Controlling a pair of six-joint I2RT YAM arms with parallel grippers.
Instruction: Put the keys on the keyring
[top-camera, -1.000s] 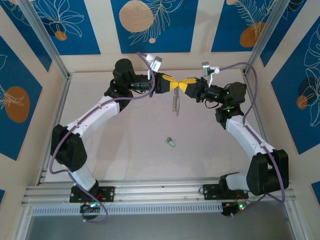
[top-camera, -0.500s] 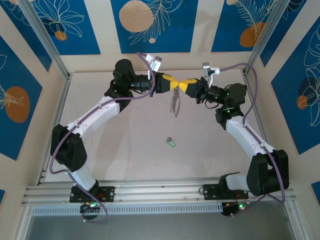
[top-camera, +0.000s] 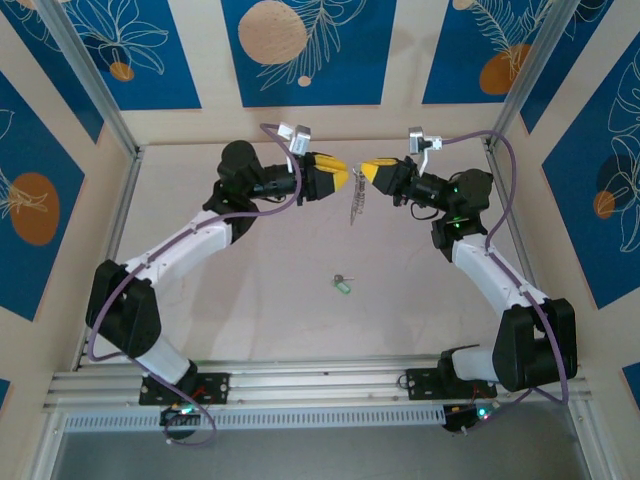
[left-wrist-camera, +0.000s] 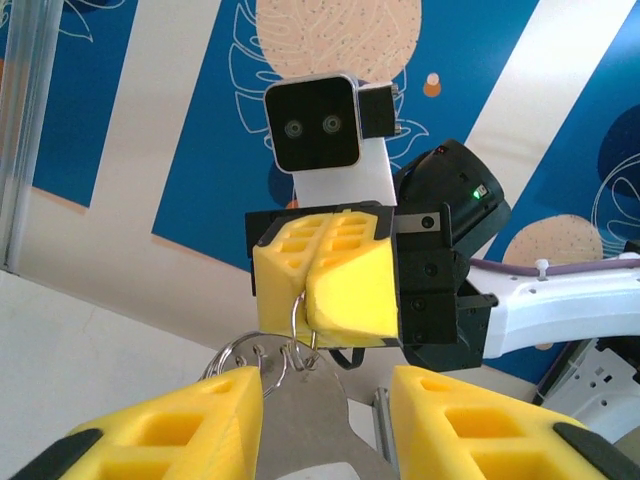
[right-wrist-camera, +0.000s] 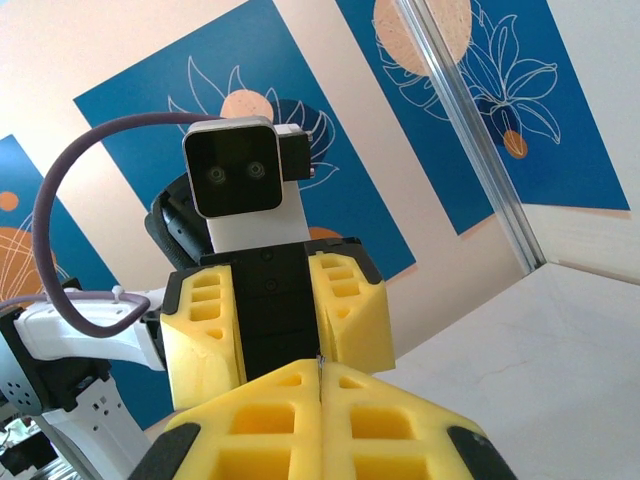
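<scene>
The keyring (top-camera: 356, 205), a thin loop with a fringe of silvery pieces, hangs in the air from my right gripper (top-camera: 368, 172), which is shut on its top. In the left wrist view the right gripper (left-wrist-camera: 308, 300) pinches the keyring's wire (left-wrist-camera: 296, 312), and flat metal pieces (left-wrist-camera: 300, 410) dangle below. My left gripper (top-camera: 337, 178) stands open just left of it, fingers either side of the hanging pieces without touching. The keys (top-camera: 342, 284), small with a mint-green head, lie on the table below. In the right wrist view my right gripper (right-wrist-camera: 320, 385) is pressed shut, facing the open left gripper (right-wrist-camera: 275, 345).
The pale table (top-camera: 250, 290) is walled by panels with blue leaf prints. Metal frame posts (top-camera: 80, 70) rise at the back corners. An aluminium rail (top-camera: 320, 385) runs along the near edge by the arm bases.
My left gripper has opened, let go of the keyring and drawn back to the left. The right gripper stays shut, and the keyring now hangs from it alone.
</scene>
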